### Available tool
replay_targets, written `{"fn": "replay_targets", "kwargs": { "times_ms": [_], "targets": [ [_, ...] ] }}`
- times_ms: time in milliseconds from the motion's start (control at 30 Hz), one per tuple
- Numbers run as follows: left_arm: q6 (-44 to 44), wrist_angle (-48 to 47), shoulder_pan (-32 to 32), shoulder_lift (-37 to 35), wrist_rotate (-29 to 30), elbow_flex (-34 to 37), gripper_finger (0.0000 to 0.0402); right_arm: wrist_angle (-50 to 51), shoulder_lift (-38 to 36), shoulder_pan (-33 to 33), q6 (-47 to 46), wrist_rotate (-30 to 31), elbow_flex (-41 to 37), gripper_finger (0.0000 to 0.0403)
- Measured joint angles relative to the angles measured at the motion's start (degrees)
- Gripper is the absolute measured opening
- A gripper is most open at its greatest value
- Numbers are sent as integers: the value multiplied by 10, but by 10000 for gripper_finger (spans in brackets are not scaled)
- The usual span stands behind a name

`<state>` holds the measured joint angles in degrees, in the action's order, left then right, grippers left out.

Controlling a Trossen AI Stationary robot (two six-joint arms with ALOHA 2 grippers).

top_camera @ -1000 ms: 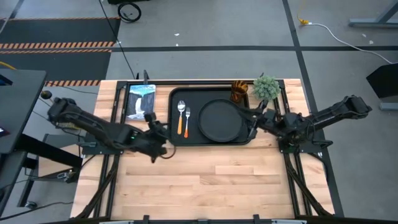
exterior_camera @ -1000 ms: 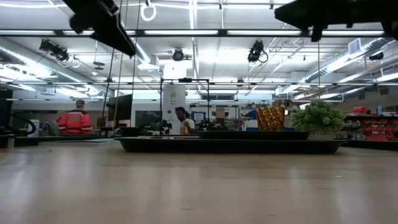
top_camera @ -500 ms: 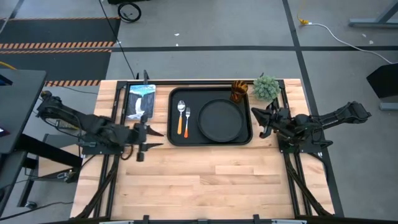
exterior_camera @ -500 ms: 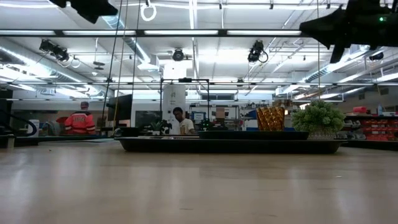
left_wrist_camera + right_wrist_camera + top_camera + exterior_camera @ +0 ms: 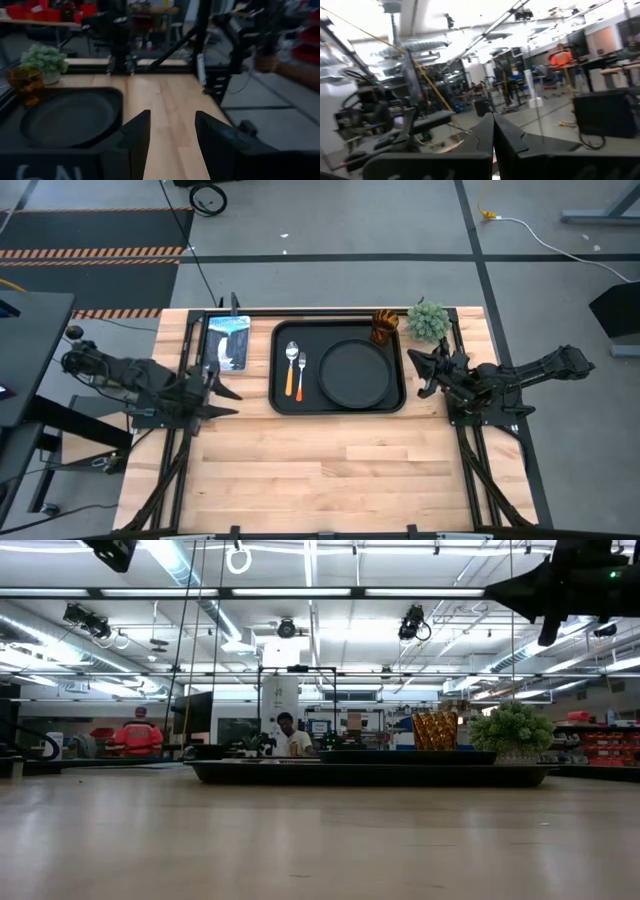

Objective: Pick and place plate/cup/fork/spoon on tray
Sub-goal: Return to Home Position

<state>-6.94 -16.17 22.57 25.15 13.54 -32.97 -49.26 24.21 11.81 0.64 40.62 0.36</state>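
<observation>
The left gripper (image 5: 222, 389) sits at the bench's (image 5: 330, 460) left edge, jaws spread and empty, beside a blue-white card (image 5: 226, 342). On the tray (image 5: 279, 400) lie the spoon (image 5: 291, 369) and fork (image 5: 301, 374) side by side, then the plate (image 5: 354, 372), with the cup (image 5: 385, 326) in the far right corner. A green plant ball (image 5: 428, 320) stands just off the tray. The right gripper (image 5: 424, 371) hangs right of the tray, jaws pressed together, empty.

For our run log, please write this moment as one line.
plate, fork, spoon, cup: on tray | left gripper: open, empty, beside tray | right gripper: shut, empty, beside tray
</observation>
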Motion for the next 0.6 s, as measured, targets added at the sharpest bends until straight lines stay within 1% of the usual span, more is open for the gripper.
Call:
{"fn": "replay_targets", "kwargs": {
  "times_ms": [167, 267, 400, 533, 600],
  "targets": [
    [-12, 18, 0, -52, -44, 15, 164, 0, 0, 0, 10, 19, 0, 15],
    [-21, 65, 1, -83, -85, 46, 164, 0, 0, 0, 10, 19, 0, 15],
    [-26, 152, 2, -119, -139, 105, 164, 0, 0, 0, 10, 18, 0, 13],
    [-38, 238, 2, -137, -145, 159, 164, 0, 0, 0, 10, 18, 0, 14],
    [-64, 278, 2, -137, -140, 177, 164, 0, 0, 0, 10, 18, 0, 15]
  ]
}}
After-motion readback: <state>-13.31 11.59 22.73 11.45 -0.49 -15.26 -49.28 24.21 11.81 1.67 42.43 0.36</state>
